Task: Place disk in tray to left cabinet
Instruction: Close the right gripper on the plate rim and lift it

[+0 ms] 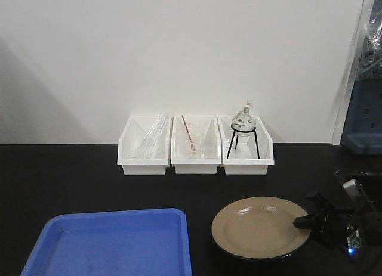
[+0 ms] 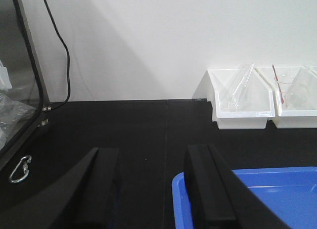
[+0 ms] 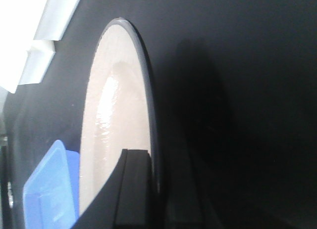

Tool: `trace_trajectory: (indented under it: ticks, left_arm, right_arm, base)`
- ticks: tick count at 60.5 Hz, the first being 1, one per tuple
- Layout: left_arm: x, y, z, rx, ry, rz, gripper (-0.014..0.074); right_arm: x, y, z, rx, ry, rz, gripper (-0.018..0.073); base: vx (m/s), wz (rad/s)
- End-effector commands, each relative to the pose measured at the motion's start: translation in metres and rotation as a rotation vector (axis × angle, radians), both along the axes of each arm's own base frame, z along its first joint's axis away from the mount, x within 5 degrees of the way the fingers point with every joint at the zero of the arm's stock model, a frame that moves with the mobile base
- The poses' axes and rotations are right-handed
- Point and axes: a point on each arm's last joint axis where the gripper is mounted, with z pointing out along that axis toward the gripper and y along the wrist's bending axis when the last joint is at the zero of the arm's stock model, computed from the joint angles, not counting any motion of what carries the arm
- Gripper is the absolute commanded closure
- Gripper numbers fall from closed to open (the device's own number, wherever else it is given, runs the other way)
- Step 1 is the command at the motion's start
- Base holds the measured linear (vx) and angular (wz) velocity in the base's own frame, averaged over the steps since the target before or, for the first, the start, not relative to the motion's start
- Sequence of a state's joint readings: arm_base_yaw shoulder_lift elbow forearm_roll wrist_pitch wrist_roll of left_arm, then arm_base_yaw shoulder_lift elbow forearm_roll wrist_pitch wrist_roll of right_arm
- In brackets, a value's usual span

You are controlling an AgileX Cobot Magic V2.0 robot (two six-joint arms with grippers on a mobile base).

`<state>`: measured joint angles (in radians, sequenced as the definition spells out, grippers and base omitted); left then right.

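Observation:
The disk (image 1: 256, 225), tan inside with a black rim, lies on the black table right of centre. My right gripper (image 1: 305, 221) is at its right rim. In the right wrist view one finger lies on the tan inside and the other under the black rim, so the gripper (image 3: 153, 155) is shut on the disk (image 3: 114, 125). The blue tray (image 1: 113, 243) sits at the front left, empty. My left gripper (image 2: 152, 152) is open and empty above the table, its right finger over the tray's left corner (image 2: 181, 189). The grey frame of the left cabinet (image 2: 27, 66) shows at far left.
Three white bins (image 1: 195, 146) stand against the back wall; the right one holds a glass flask on a black stand (image 1: 243, 126). A carabiner (image 2: 20, 169) lies by the cabinet. A black cable (image 2: 62, 46) hangs on the wall. A blue-grey unit (image 1: 364, 121) stands far right.

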<state>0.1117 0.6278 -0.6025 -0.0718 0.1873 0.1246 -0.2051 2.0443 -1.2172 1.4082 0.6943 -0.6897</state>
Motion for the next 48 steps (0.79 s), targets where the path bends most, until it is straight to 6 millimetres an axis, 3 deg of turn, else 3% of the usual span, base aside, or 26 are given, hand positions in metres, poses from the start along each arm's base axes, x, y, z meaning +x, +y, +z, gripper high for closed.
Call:
trace_trajectory:
  ticks: [1, 36, 48]
  left_arm:
    - [0.000, -0.001, 0.020, 0.005, -0.122, -0.001, 0.0160]
    - [0.000, -0.001, 0.020, 0.005, -0.122, -0.001, 0.0160]
    - [0.000, -0.001, 0.020, 0.005, -0.122, -0.001, 0.0160]
  right_arm:
    - [0.003, 0.003, 0.032, 0.062, -0.108, 0.015, 0.0564]
    - [0.010, 0.009, 0.053, 0.245, -0.264, -0.005, 0.0564]
    - [0.010, 0.037, 0.068, 0.236, -0.297, 0.056, 0.0564]
  base:
    - [0.00, 0.00]
    - [0.00, 0.00]
    - [0.00, 0.00]
